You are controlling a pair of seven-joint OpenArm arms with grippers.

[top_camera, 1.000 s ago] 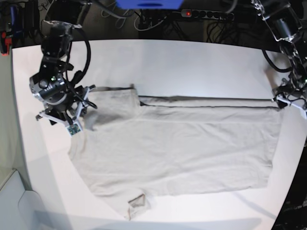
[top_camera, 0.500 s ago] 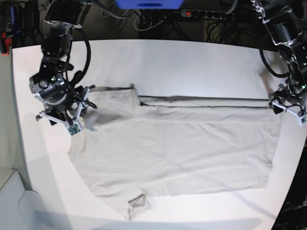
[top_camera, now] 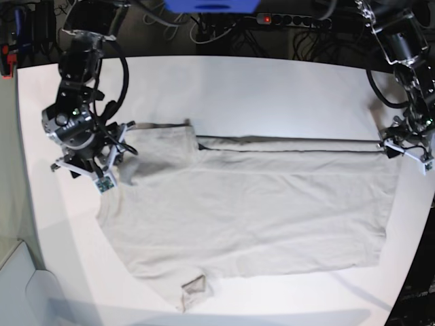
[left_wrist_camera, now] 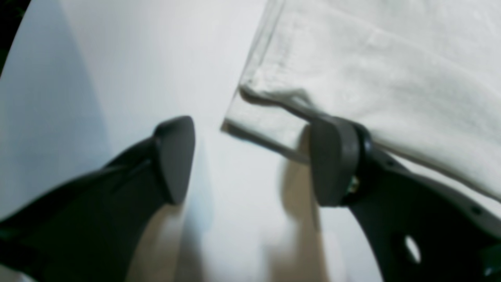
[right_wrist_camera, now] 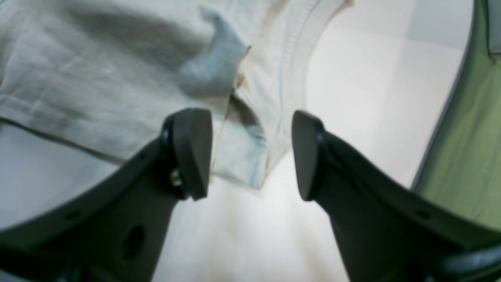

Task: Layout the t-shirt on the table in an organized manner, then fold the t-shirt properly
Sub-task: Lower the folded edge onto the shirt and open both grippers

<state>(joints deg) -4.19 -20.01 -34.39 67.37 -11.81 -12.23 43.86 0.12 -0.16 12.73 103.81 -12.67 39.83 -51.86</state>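
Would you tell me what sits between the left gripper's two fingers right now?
Mostly bare table. In the left wrist view, the left gripper is open, and the t-shirt hem corner reaches in beside one finger, ungripped.

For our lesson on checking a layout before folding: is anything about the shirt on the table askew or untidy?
Yes. The t-shirt lies mostly flat, but the sleeve at its near edge is crumpled and folded over instead of spread out. The far long edge is already folded over in a strip.
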